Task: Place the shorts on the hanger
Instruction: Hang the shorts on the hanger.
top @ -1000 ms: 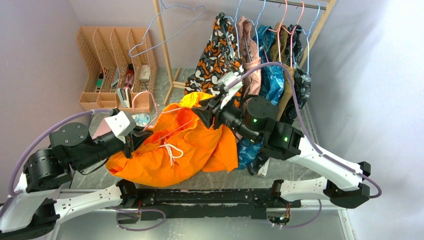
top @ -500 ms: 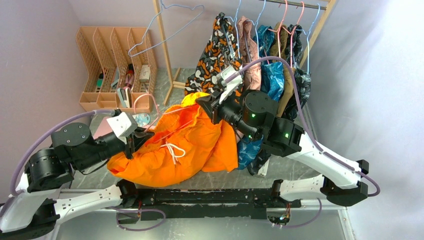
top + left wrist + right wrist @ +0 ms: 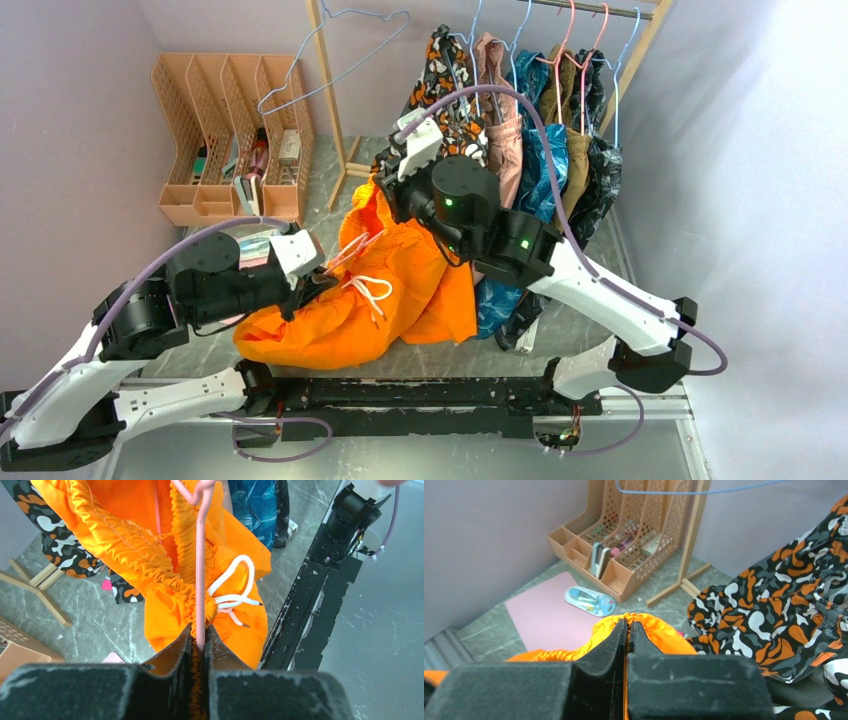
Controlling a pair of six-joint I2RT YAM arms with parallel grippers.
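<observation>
The bright orange shorts hang bunched between my two grippers above the table, white drawstring showing. My left gripper is shut on the pink wire hanger together with the gathered waistband. The hanger wire runs up from the jaws through the waistband opening. My right gripper is shut on the far edge of the shorts and holds it raised near the rack. Most of the hanger is hidden inside the fabric.
A wooden rack at the back holds several hung garments, the orange-black-white patterned one nearest. A light-blue wire hanger hangs at its left. A peach file organiser, a pink mat and a small blue item lie back left.
My right gripper has lifted and moved back-left with the shorts' edge, stretching the fabric up. My left gripper has moved right and down with the hanger and waistband.
</observation>
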